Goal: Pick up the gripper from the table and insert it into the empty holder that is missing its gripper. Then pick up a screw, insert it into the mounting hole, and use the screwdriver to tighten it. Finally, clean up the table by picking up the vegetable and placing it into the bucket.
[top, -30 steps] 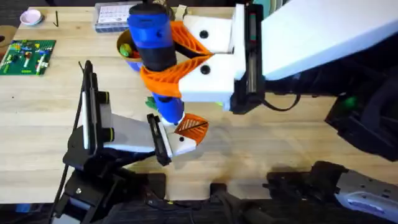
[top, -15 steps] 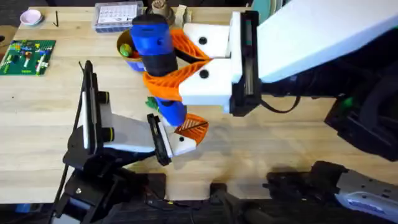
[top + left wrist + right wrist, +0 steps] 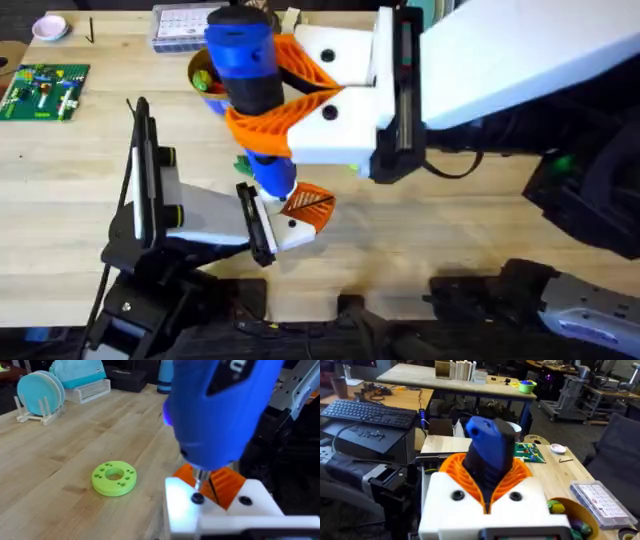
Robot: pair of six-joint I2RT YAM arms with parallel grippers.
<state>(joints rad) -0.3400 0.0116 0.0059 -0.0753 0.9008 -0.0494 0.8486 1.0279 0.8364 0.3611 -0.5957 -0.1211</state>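
the right gripper [image 3: 265, 105] had its orange-padded fingers [image 3: 517, 472] closed around the blue screwdriver [image 3: 245, 70], holding it upright with the tip down. compared with half a second before, the screwdriver had shifted back a little toward the far edge of the table, to the same place as one second before; so the arm only rocked slightly, and i judge it was adjusting the tip on the screw while tightening, not lifting away.

in the left wrist view the thin metal tip [image 3: 199, 479] stood just above a dark screw [image 3: 197, 499] in the white holder block [image 3: 220, 510], with the orange gripper piece [image 3: 308, 203] directly behind the tip. the insertion seemed done and the screw step was in progress.

the left gripper [image 3: 268, 225] sat just below the screwdriver in the overhead view, at the white holder; i could not tell if its fingers were open or closed.

the vegetable [image 3: 243, 164] showed only as a small green sliver beside the screwdriver's lower end, mostly covered. the bucket [image 3: 203, 76], just behind the screwdriver, was half hidden; part of its yellow rim and some coloured toys showed. whether the tip really sat in the screw head was hard to see. a lime-green disc [image 3: 114, 478] lay on the table near the holder.
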